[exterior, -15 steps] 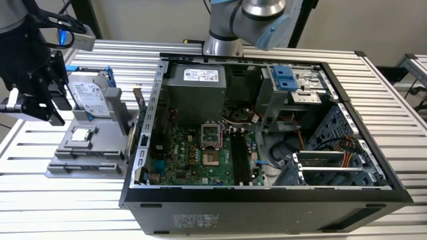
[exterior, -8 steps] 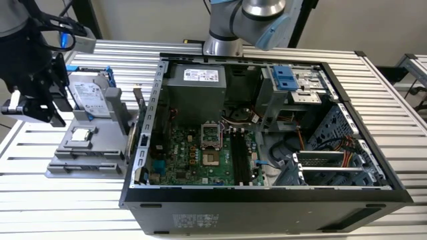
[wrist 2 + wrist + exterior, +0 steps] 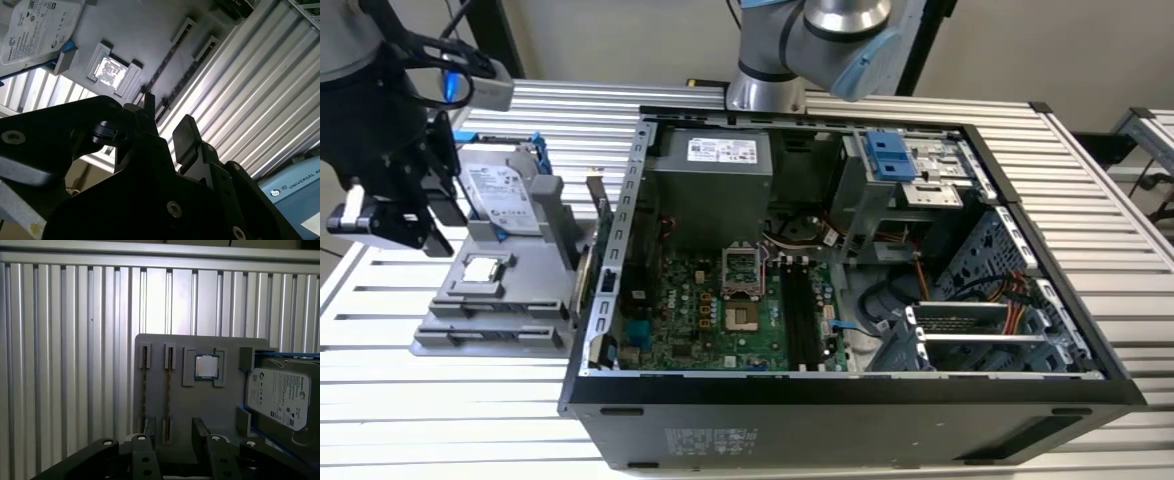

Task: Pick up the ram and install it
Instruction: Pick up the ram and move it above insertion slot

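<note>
gripper (image 3: pixel 420 215) hangs over the slatted table (image 3: pixel 454 400), raised above the grey holder (image 3: pixel 494 300), touching nothing

jaws stand well apart with nothing between them; both wrist views show the gap between the two black fingers (image 3: pixel 150 430)

the ram (image 3: pixel 169 390) stands on edge in a slot of the holder, below the jaws and just ahead of the fingertips, roughly in line with the gap between them. in the second wrist view its thin edge (image 3: pixel 167 56) runs away from the jaws along the slot. not gripped, apart from both fingers

a second stick (image 3: pixel 145 390) sits in a parallel slot just beside the ram, about in line with one finger rather than the gap

processor chip (image 3: pixel 206 366) lies flat in a square recess of the holder, on the ram's other side, ahead of the jaws and a little off their line

hard drive (image 3: pixel 280 395) in its blue frame is past the processor, the holder's item farthest out to the side of the jaws; in the exterior view it (image 3: pixel 500 195) leans tilted

open computer case (image 3: pixel 607 300) lies beyond the holder from the jaws, well apart from them, side off, motherboard (image 3: pixel 707 310) showing inside
</note>
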`<state>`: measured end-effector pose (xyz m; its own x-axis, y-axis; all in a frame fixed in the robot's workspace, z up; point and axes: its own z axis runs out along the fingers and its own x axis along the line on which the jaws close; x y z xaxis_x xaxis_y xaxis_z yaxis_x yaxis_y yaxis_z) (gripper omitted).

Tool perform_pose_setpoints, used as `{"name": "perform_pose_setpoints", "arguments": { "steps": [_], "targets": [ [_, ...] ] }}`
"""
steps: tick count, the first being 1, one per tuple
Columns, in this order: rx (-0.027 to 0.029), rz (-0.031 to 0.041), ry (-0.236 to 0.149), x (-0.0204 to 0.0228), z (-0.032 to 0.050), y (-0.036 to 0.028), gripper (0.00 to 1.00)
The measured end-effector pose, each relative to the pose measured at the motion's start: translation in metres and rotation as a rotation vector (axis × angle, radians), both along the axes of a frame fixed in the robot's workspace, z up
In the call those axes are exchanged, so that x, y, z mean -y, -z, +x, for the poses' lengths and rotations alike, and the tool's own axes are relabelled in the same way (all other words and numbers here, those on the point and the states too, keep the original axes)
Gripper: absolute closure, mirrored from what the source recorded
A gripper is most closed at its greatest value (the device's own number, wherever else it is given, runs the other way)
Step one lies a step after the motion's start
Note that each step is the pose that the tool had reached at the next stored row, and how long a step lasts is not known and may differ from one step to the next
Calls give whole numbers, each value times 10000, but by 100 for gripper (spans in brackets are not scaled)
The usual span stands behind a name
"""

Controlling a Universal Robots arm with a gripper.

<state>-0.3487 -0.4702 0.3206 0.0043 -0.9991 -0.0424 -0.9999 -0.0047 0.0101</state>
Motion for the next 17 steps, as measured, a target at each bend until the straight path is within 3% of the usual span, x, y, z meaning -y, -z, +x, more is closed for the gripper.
{"name": "perform_pose_setpoints", "arguments": {
  "steps": [17],
  "targets": [
    [-1,-5,0,0,0,78,0]
  ]
}}
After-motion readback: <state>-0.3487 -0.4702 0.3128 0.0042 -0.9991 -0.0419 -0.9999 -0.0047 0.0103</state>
